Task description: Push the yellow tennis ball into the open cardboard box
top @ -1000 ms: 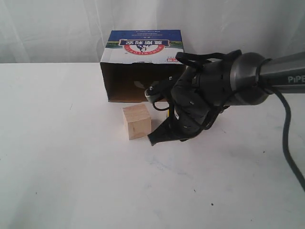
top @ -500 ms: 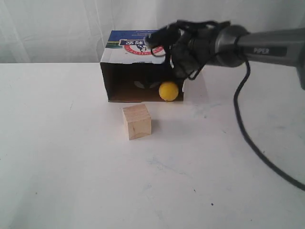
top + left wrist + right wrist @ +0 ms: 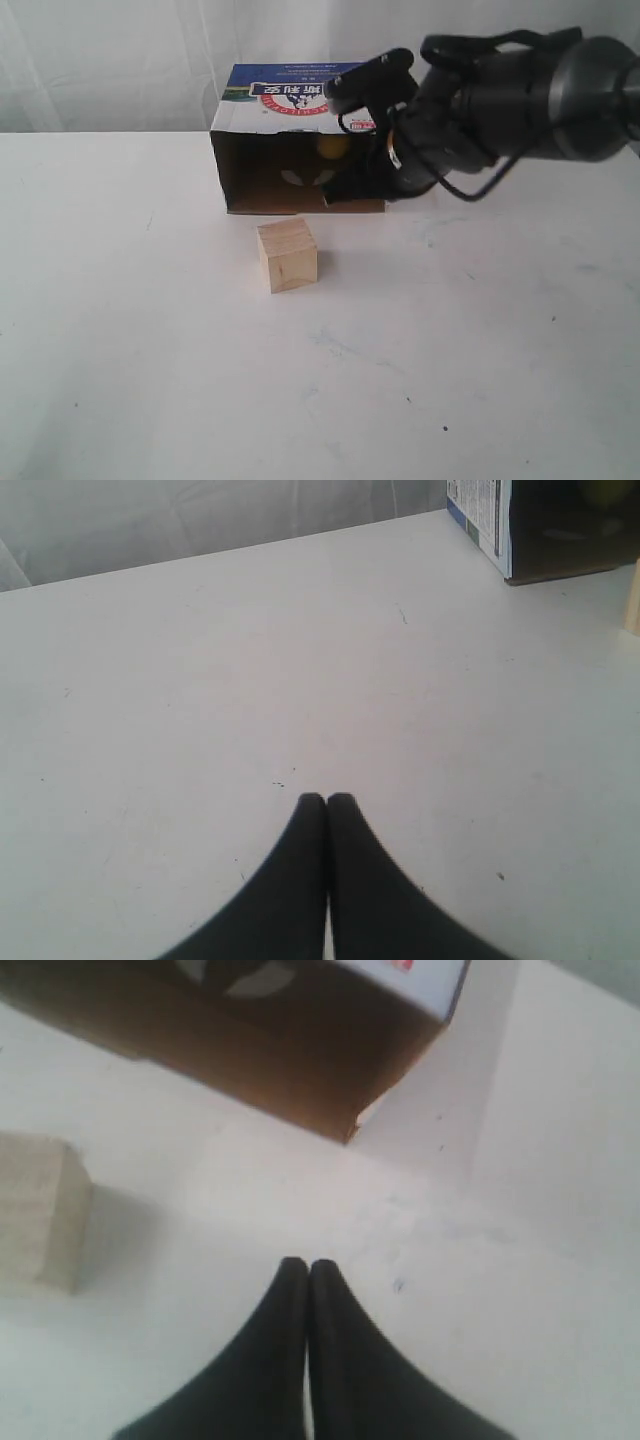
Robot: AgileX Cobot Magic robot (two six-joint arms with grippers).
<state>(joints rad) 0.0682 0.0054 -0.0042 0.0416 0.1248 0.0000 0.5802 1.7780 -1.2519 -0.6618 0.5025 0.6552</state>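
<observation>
Deeper into the box (image 3: 290, 100) sits the ball (image 3: 331, 147), and the right claw (image 3: 306, 1265) has risen before its mouth; it and the left claw (image 3: 326, 800) are pinched closed, empty.

The open cardboard box (image 3: 290, 82) is plain matt brown cardboard with a smooth printed panel on top, and the cube (image 3: 287, 255) is pale bare wood with faint grain. The table (image 3: 150, 350) is white, matt and lightly speckled, and the backdrop (image 3: 100, 60) looks like white cloth. The left gripper (image 3: 326, 800) and right gripper (image 3: 307, 1265) look like smooth, matt black plastic.
</observation>
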